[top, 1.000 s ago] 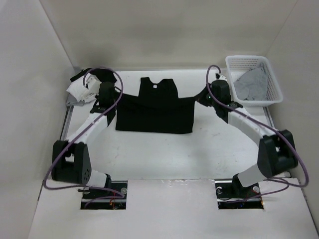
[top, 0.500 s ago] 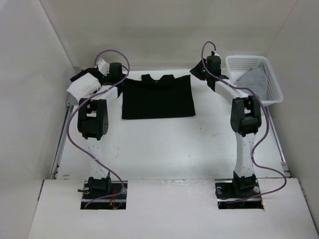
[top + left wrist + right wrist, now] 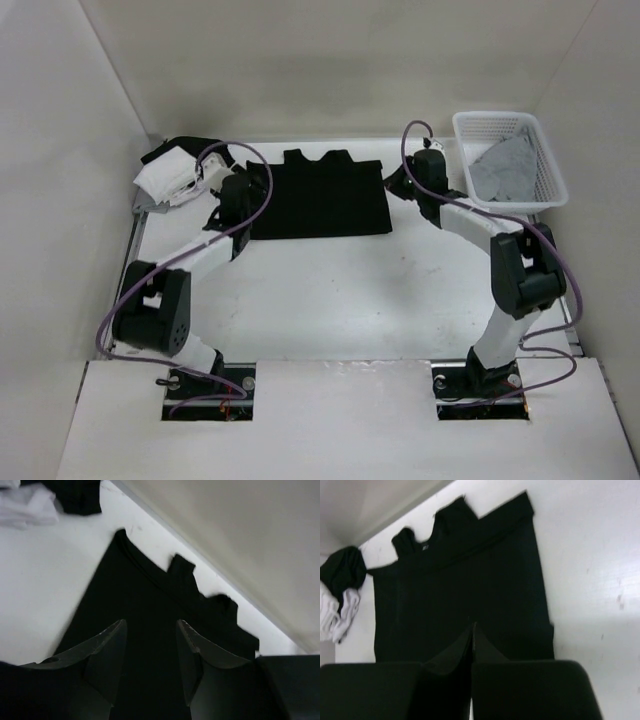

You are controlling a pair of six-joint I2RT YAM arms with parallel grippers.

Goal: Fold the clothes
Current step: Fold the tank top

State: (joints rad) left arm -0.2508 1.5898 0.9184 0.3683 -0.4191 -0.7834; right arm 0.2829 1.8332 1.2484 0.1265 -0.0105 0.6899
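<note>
The clothes [image 3: 320, 195] are one black garment lying flat and folded near the back of the table, its notched edge toward the far wall. My left gripper [image 3: 246, 192] hovers at the garment's left edge. In the left wrist view its jaws [image 3: 151, 625] stand open over the black fabric [image 3: 150, 587] with nothing between them. My right gripper [image 3: 396, 180] is at the garment's right edge. In the right wrist view it [image 3: 472, 626] is shut, fingertips pressed together above the cloth [image 3: 470, 570], gripping nothing that I can see.
A white-and-black pile of clothes [image 3: 168, 175] lies at the back left, also in the wrist views [image 3: 25, 505] [image 3: 340, 605]. A white basket [image 3: 556, 185] at the back right holds a light grey garment [image 3: 503, 170]. Walls close in the table.
Both grippers have drawn back from the far edge toward the garment's sides. The left jaws have opened and let go of the cloth; the right jaws opened briefly and are shut again.
</note>
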